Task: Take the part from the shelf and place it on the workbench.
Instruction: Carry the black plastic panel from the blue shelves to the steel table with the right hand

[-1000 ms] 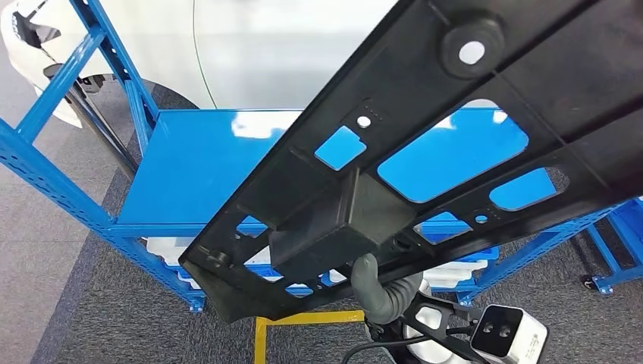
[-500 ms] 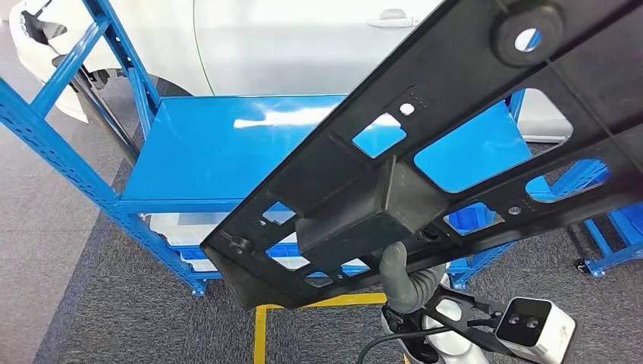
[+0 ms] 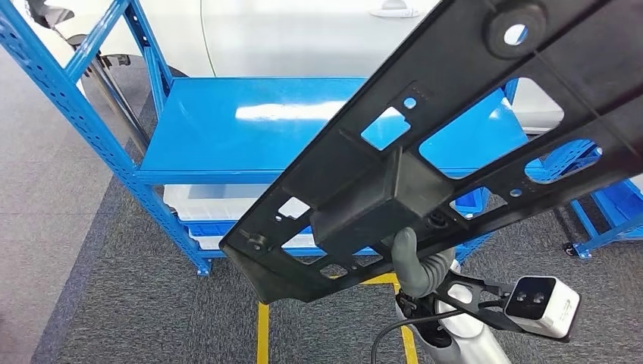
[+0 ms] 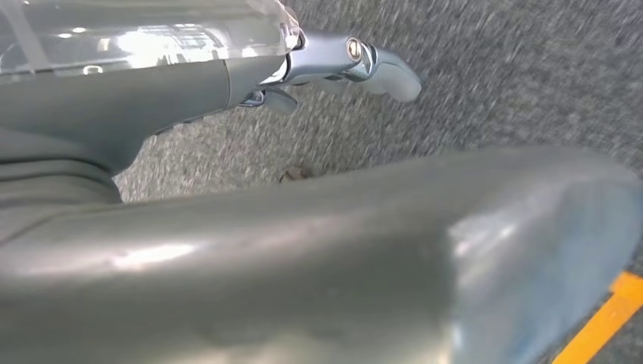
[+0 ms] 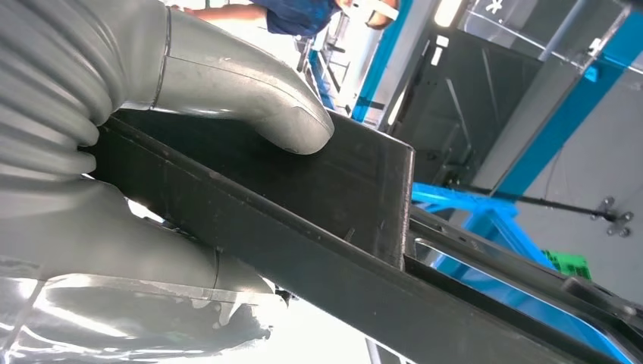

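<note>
Closest to me, my right hand point(image 5: 136, 144) is clamped on the boxy block on the near side of the black plastic panel point(image 3: 470, 136): the thumb point(image 5: 250, 95) lies over the block's flat face and the rest of the hand presses from the other side, so the part is pinched between them. In the head view I see that thumb poking up at the panel's lower edge, with the wrist camera point(image 3: 540, 305) just beside it. My left hand point(image 4: 356, 64) hangs by my side over the grey carpet; the picture is blurred, but I see nothing in it, and its fingers are spread open.

The panel is off the shelf and carried high and tilted across my view, one end low near the yellow floor line point(image 3: 262, 334), the other running out of frame at upper right. It is long and held at one point only, so I judge it will want to swing and twist. I would keep the grip firm, turn slowly, and keep the low end away from the blue shelf rack point(image 3: 243, 129) beyond it. A white bin point(image 3: 205, 201) sits on the rack's lower level, and a white car point(image 3: 303, 38) stands behind. I see no desk yet, so I must find it before lowering anything.
</note>
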`<control>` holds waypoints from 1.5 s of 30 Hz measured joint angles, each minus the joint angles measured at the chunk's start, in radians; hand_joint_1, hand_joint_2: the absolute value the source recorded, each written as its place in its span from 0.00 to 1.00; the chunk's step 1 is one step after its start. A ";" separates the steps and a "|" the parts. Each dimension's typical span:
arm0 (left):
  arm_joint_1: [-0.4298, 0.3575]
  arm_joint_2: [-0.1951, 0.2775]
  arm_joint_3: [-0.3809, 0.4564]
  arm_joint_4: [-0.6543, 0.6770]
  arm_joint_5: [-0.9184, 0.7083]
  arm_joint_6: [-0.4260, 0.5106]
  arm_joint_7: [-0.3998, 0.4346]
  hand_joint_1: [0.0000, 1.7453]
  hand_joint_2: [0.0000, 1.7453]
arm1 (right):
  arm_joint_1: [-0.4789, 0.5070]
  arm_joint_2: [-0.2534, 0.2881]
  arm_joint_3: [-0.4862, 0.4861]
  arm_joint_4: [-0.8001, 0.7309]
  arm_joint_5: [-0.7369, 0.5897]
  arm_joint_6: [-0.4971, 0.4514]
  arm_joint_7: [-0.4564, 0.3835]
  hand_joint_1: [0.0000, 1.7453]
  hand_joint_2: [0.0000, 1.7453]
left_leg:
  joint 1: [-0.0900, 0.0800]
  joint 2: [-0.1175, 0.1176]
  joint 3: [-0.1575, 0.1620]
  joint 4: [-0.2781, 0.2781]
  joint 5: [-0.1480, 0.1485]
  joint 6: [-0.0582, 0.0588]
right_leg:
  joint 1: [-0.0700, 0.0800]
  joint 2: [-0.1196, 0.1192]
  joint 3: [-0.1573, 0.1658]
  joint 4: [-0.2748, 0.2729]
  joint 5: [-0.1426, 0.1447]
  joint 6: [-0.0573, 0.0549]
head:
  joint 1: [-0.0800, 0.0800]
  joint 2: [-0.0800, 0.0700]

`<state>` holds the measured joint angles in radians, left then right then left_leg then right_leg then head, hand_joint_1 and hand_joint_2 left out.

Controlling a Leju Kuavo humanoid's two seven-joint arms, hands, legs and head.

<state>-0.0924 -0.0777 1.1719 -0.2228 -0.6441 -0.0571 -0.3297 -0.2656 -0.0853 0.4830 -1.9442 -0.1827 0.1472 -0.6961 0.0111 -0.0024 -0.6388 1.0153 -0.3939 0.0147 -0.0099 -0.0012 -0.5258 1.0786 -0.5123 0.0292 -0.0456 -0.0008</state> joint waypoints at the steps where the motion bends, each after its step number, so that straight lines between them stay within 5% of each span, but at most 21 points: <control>1: 0.000 -0.003 0.001 0.000 0.001 0.000 0.000 0.00 0.00 | -0.012 -0.007 0.002 0.007 -0.011 -0.004 0.000 1.00 1.00 | -0.001 0.000 -0.005 0.001 0.008 -0.005 | 0.003 0.000 0.031 -0.050 -0.007 -0.006 | 0.000 0.000; 5: 0.001 -0.011 0.007 0.000 0.004 0.002 -0.006 0.00 0.00 | -0.066 -0.036 0.023 0.045 -0.067 -0.029 0.010 1.00 1.00 | 0.000 -0.001 -0.018 0.003 0.020 -0.028 | 0.004 -0.004 0.026 -0.088 0.012 -0.034 | 0.000 0.000; 7: 0.001 -0.013 0.010 0.000 0.004 0.003 -0.009 0.00 0.00 | -0.085 -0.050 0.037 0.060 -0.090 -0.041 0.011 1.00 1.00 | 0.003 -0.002 -0.044 0.072 -0.057 -0.035 | 0.000 -0.009 0.006 -0.093 0.036 -0.048 | 0.000 0.000; 9: 0.001 -0.014 0.013 0.000 0.005 0.003 -0.011 0.00 0.00 | -0.092 -0.064 0.047 0.072 -0.103 -0.044 0.009 1.00 1.00 | 0.004 -0.002 -0.075 0.201 -0.149 -0.042 | 0.002 -0.011 -0.023 -0.091 0.058 -0.054 | 0.000 0.000; 11: 0.002 -0.014 0.017 0.000 0.008 0.004 -0.013 0.00 0.00 | -0.092 -0.074 0.055 0.081 -0.107 -0.043 0.007 1.00 1.00 | 0.005 -0.002 -0.074 0.279 -0.162 -0.046 | 0.004 -0.013 -0.054 -0.086 0.078 -0.053 | 0.000 0.000; 12: 0.001 -0.014 0.019 0.000 0.010 0.005 -0.014 0.00 0.00 | -0.092 -0.077 0.058 0.084 -0.108 -0.043 0.006 1.00 1.00 | 0.005 -0.002 -0.049 0.266 -0.139 -0.045 | 0.004 -0.013 -0.069 -0.082 0.086 -0.051 | 0.000 0.000; 14: 0.001 -0.014 0.023 0.000 0.015 0.012 -0.015 0.00 0.00 | -0.092 -0.080 0.061 0.087 -0.106 -0.041 0.006 1.00 1.00 | 0.004 -0.002 0.049 0.149 -0.103 -0.038 | 0.005 -0.012 -0.095 -0.075 0.100 -0.045 | 0.000 0.000; 16: 0.000 -0.014 0.026 0.000 0.019 0.019 -0.014 0.00 0.00 | -0.091 -0.081 0.063 0.088 -0.103 -0.037 0.004 1.00 1.00 | 0.000 -0.002 0.139 0.016 -0.114 -0.027 | 0.007 -0.013 -0.108 -0.069 0.113 -0.035 | 0.000 0.000; 19: 0.002 -0.015 0.031 0.000 0.022 0.029 -0.009 0.00 0.00 | -0.086 -0.081 0.064 0.088 -0.093 -0.032 0.001 1.00 1.00 | -0.005 -0.002 0.157 -0.032 -0.120 -0.010 | 0.005 -0.013 -0.111 -0.069 0.130 -0.016 | 0.000 0.000; 21: 0.003 -0.018 0.032 0.000 0.022 0.033 -0.006 0.00 0.00 | -0.081 -0.081 0.065 0.088 -0.086 -0.025 0.001 1.00 1.00 | -0.002 0.001 0.151 -0.039 -0.103 0.004 | 0.002 -0.010 -0.127 -0.038 0.104 -0.005 | 0.000 0.000; 25: 0.003 -0.019 0.034 0.000 0.019 0.034 0.000 0.00 0.00 | -0.064 -0.081 0.064 0.088 -0.072 -0.022 0.000 1.00 1.00 | -0.002 0.005 0.121 -0.037 -0.078 0.014 | -0.003 -0.005 -0.213 0.189 -0.028 0.009 | 0.000 0.000; 27: 0.005 -0.020 0.035 0.000 0.016 0.032 0.002 0.00 0.00 | -0.052 -0.081 0.063 0.087 -0.064 -0.020 0.000 1.00 1.00 | -0.002 0.004 0.108 -0.029 -0.073 0.012 | -0.005 -0.005 -0.191 0.188 -0.018 0.011 | 0.000 0.000; 31: 0.003 -0.025 0.036 0.000 0.014 0.030 0.003 0.00 0.00 | -0.044 -0.080 0.062 0.082 -0.055 -0.018 0.000 1.00 1.00 | -0.005 0.004 0.095 -0.013 -0.073 -0.001 | -0.001 -0.004 -0.052 -0.042 0.053 -0.004 | 0.000 0.000; 36: 0.001 -0.026 0.039 0.000 0.016 0.026 0.006 0.00 0.00 | -0.022 -0.071 0.052 0.073 -0.027 0.000 0.000 1.00 1.00 | -0.005 0.004 0.080 0.007 -0.087 -0.029 | 0.000 -0.005 -0.049 -0.067 0.061 -0.036 | 0.000 0.000; 39: 0.002 -0.027 0.044 0.000 0.018 0.026 0.010 0.00 0.00 | -0.004 -0.052 0.038 0.058 -0.004 0.023 -0.001 1.00 1.00 | -0.002 0.003 0.009 0.165 -0.175 -0.040 | 0.000 -0.007 -0.053 -0.071 0.066 -0.047 | 0.000 0.000; 41: 0.005 -0.029 0.047 0.000 0.019 0.026 0.011 0.00 0.00 | 0.010 -0.044 0.029 0.053 0.003 0.033 -0.001 1.00 1.00 | -0.001 0.003 -0.033 0.260 -0.203 -0.043 | 0.002 -0.005 -0.055 -0.070 0.067 -0.049 | 0.000 0.000; 43: 0.006 -0.029 0.048 0.000 0.020 0.026 0.012 0.00 0.00 | 0.019 -0.038 0.018 0.045 0.008 0.047 -0.001 1.00 1.00 | 0.000 0.001 -0.009 0.218 -0.161 -0.040 | 0.004 0.004 -0.056 -0.067 0.067 -0.048 | 0.000 0.000; 45: 0.007 -0.029 0.049 0.000 0.021 0.026 0.015 0.00 0.00 | 0.021 -0.030 0.001 0.025 0.016 0.061 -0.001 1.00 1.00 | 0.000 -0.026 0.056 0.088 -0.102 -0.031 | 0.005 0.017 -0.059 -0.062 0.068 -0.044 | 0.000 0.000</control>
<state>-0.0856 -0.1063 1.2213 -0.2228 -0.6236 -0.0311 -0.3150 -0.2445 -0.1158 0.4839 -1.9195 -0.1671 0.2079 -0.6972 0.0113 -0.0287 -0.5828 1.1037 -0.4955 -0.0162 -0.0046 0.0155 -0.5845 1.0169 -0.4444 -0.0152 -0.0457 -0.0011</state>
